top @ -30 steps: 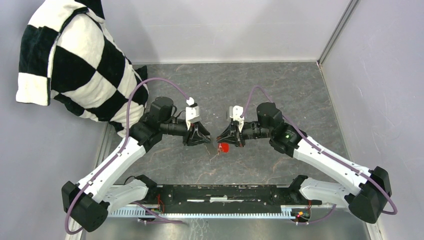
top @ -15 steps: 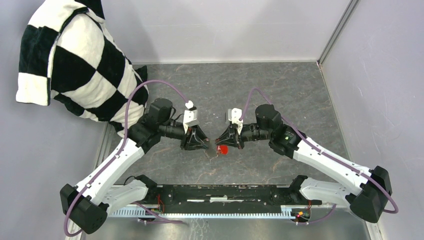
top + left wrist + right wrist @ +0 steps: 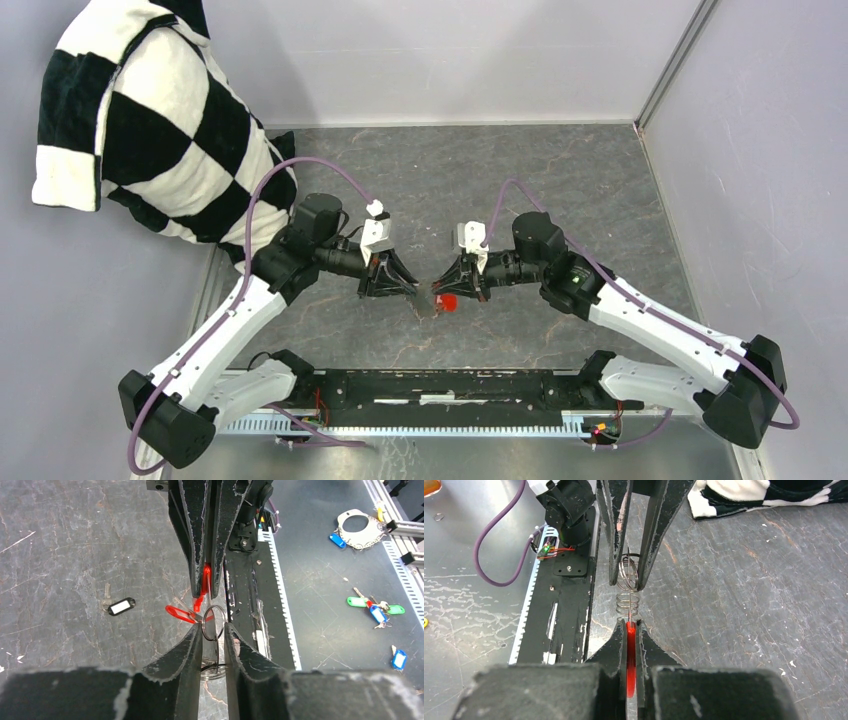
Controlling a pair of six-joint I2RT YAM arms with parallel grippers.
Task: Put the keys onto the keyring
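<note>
My left gripper is still closing on the keyring, a thin silvery ring between its fingertips. The bright red fob hangs off the ring's right side. My right gripper faces it tip to tip and is shut on the red-headed key. That key's thin blade points at the keyring. The black-headed key lies on the table toward the back, apart from both grippers. Red plastic shows just below the tips; key head or fob, I cannot tell.
A black-and-white checkered cloth hangs at the back left. Grey walls close the back and right. The black base rail runs along the near edge. Beyond it, off the table, lie coloured key tags and a metal ring.
Both grippers have shifted slightly toward the near edge and stay tip to tip. The right keeps its hold; the left is still closing.
</note>
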